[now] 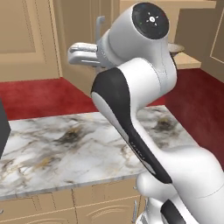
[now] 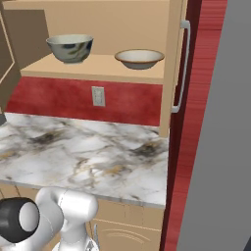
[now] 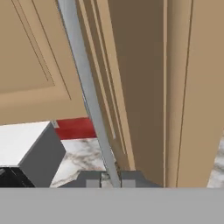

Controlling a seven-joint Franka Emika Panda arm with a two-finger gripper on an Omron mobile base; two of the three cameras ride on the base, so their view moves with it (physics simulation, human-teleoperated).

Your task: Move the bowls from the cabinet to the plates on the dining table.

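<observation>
red wall and veined white marble counter (image 2: 88, 147) sit under the tan wooden cabinet (image 2: 110, 22); its shelf holds the deep grey-green bowl (image 2: 70, 47) and shallower tan bowl (image 2: 139, 58), right of the gripper (image 3: 111, 178) (judging from the left base view); hand view shows the fingers clenched on a long vertical silver bar handle (image 3: 87, 94); only the right base view shows both bowls.

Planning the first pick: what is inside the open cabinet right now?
On the cabinet shelf sit two bowls: the deep grey-green bowl on the left and the shallower tan bowl on the right, apart from each other. The space above them is empty up to the next shelf board.
</observation>
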